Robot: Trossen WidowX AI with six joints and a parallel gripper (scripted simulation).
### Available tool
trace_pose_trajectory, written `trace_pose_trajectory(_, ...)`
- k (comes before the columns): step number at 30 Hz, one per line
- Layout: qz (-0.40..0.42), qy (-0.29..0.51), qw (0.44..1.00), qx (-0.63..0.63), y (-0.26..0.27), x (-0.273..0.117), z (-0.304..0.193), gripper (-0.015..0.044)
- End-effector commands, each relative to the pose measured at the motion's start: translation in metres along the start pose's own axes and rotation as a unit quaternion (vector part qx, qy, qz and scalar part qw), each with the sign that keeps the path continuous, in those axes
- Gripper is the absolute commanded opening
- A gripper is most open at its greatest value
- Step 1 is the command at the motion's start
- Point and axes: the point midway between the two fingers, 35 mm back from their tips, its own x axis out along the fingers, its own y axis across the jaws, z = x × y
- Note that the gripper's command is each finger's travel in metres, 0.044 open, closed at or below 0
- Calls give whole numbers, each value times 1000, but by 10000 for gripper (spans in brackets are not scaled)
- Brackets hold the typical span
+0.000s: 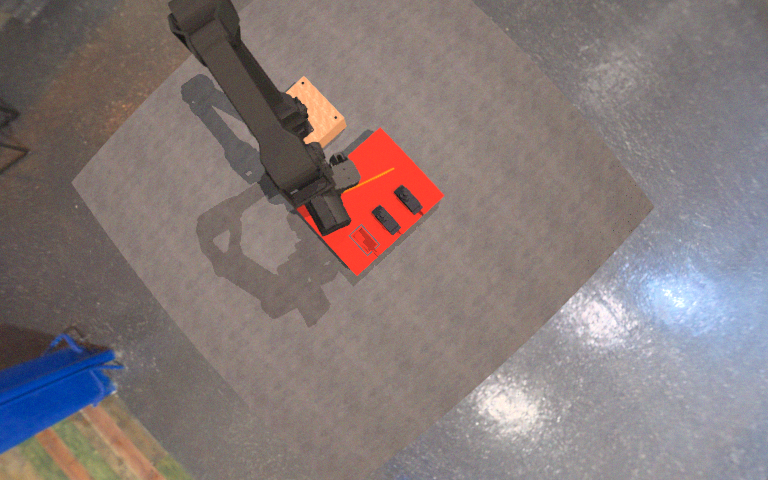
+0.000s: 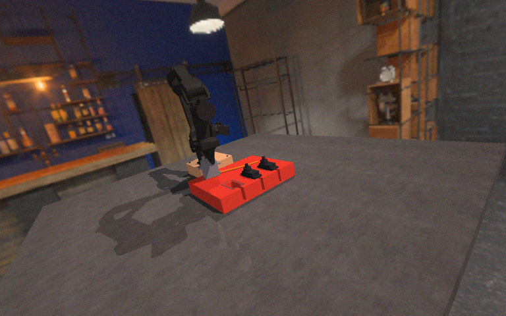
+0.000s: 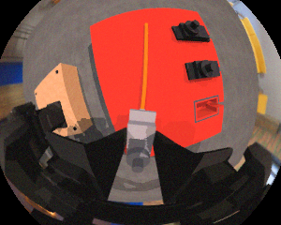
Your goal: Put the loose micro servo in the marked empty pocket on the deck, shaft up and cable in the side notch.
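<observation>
The gripper (image 2: 209,162) (image 3: 140,137) is shut on the loose grey servo (image 2: 211,170) (image 3: 141,126), over the left part of the red deck (image 1: 379,148) (image 2: 209,193) (image 3: 117,56). Its round shaft end shows between the fingers in the wrist view. The servo looks tilted in the exterior view; whether it touches the deck I cannot tell. It is hidden under the arm in the top view. Its orange cable (image 1: 376,176) (image 2: 240,166) (image 3: 145,66) stretches straight away over the deck. The outlined empty pocket (image 1: 366,238) (image 2: 234,184) (image 3: 206,109) lies to the right of the gripper in the wrist view.
Two black servos sit in the deck beyond the pocket, a nearer one (image 1: 386,220) (image 2: 250,172) (image 3: 202,69) and a farther one (image 1: 407,199) (image 2: 267,164) (image 3: 191,31). A tan block (image 1: 320,115) (image 2: 224,159) (image 3: 66,100) stands beside the deck, close to the arm.
</observation>
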Motion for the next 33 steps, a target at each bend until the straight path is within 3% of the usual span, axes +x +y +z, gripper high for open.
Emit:
trace_pose_trajectory(1, -2, -2, 1000, -2, -1, -10, 1, 0)
trace_pose_trajectory(5, -1, -2, 1000, -2, 4, -28, 0, 0)
trace_pose_trajectory(16, -1, -2, 1000, -2, 5, -29, 1, 0)
trace_pose_trajectory(33, -3, -3, 1000, -2, -39, -29, 7, 0)
